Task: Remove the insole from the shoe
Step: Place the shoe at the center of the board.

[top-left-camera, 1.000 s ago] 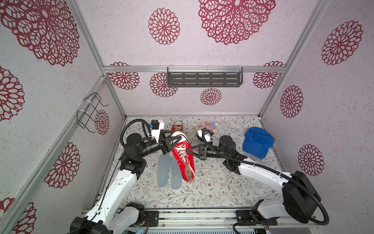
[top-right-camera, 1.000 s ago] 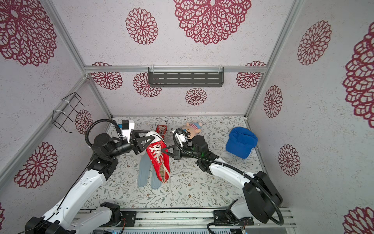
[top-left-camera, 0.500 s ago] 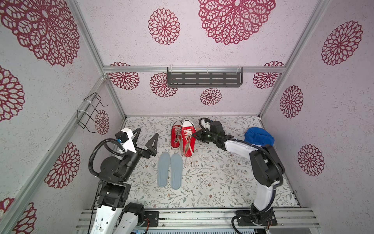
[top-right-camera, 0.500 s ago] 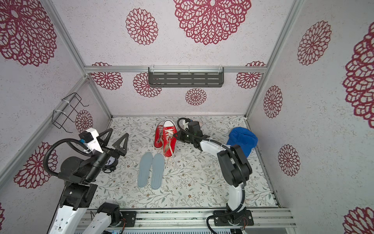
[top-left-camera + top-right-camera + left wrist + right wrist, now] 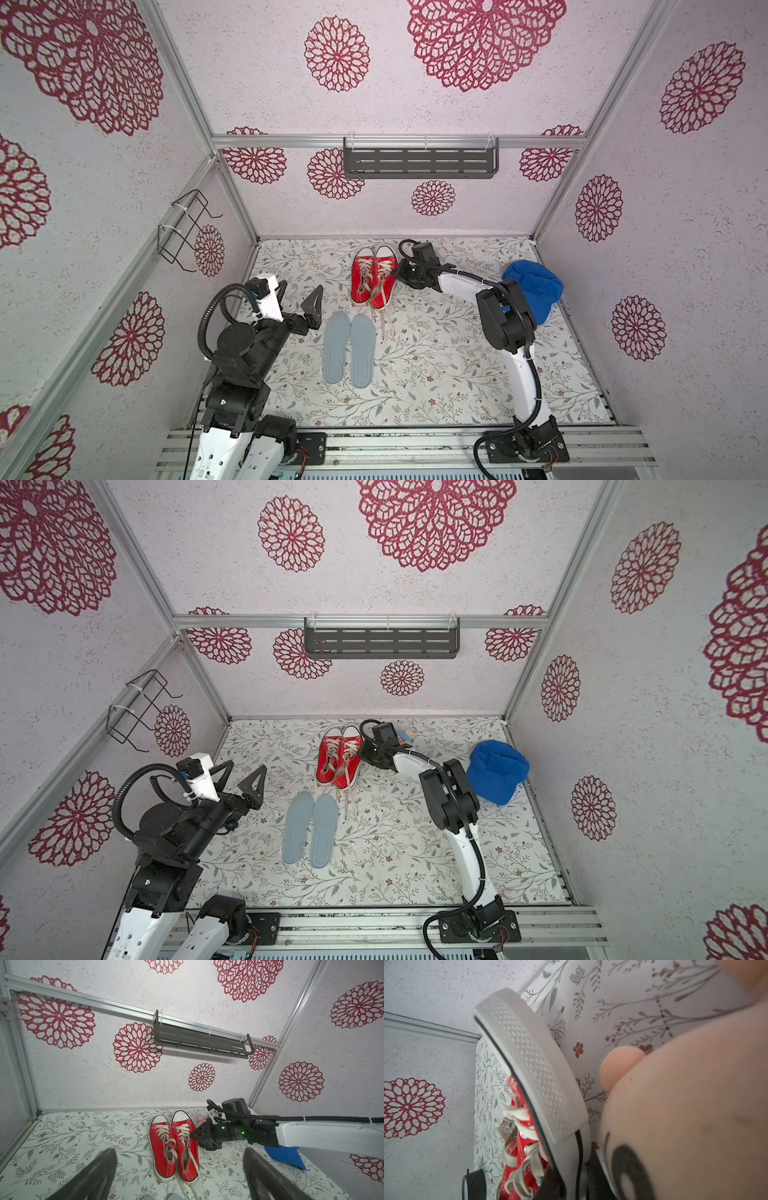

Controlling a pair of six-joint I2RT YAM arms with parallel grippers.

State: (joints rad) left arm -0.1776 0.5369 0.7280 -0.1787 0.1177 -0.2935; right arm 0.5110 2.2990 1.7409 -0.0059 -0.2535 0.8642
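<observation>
Two red shoes stand side by side at the back of the table, the left shoe and the right shoe. Two pale blue insoles lie flat in front of them, outside the shoes. My right gripper is at the right shoe's outer side, its fingers on either side of the white sole rim. Whether they press on the rim is unclear. My left gripper hangs open and empty, raised at the left.
A flesh-coloured doll lies right behind my right wrist. A blue cap sits at the right wall. A dark shelf hangs on the back wall and a wire rack on the left wall.
A second ago both grippers held a red shoe lifted over the middle. It now stands beside the other shoe. The left arm has drawn back and opened, and the right gripper stays at the shoe.
</observation>
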